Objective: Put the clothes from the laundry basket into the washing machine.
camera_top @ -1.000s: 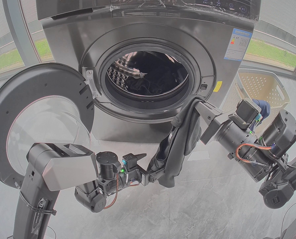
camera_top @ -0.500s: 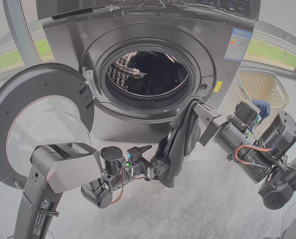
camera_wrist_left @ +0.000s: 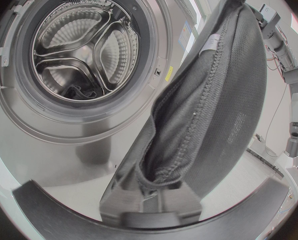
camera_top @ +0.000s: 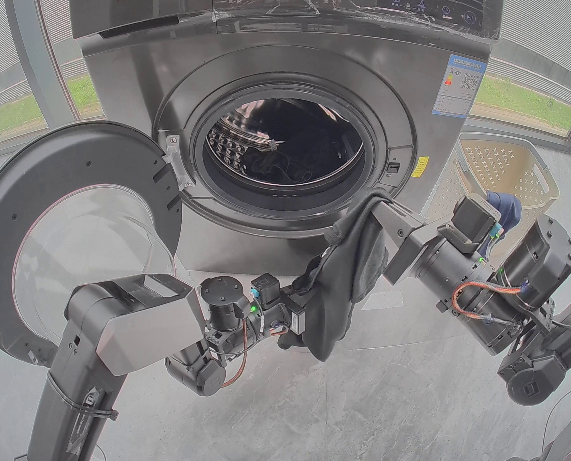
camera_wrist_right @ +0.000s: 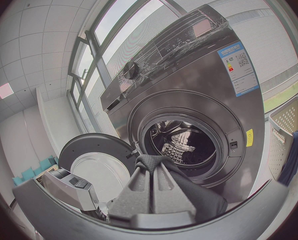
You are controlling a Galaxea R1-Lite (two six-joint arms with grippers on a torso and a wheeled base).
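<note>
A dark grey garment (camera_top: 346, 270) hangs in front of the washing machine (camera_top: 138, 84), below its open drum (camera_top: 285, 142). My right gripper (camera_top: 376, 207) is shut on the garment's top edge, just under the drum's rim. My left gripper (camera_top: 301, 320) is shut on its lower folds, well above the floor. In the left wrist view the garment (camera_wrist_left: 215, 110) rises from the left gripper (camera_wrist_left: 152, 197). In the right wrist view the cloth (camera_wrist_right: 202, 197) drapes over the right gripper (camera_wrist_right: 152, 184). Dark clothes (camera_wrist_left: 78, 92) lie in the drum. A blue garment (camera_top: 509, 207) hangs over the beige laundry basket (camera_top: 509, 164).
The round machine door (camera_top: 74, 225) stands swung open on the left, close to my left arm. The laundry basket stands on the floor to the right of the machine, behind my right arm. Bare grey floor (camera_top: 375, 404) lies in front.
My left gripper has moved up and to the right, closer to the machine, bunching the garment's lower part. The right gripper has stayed in place with the garment's top.
</note>
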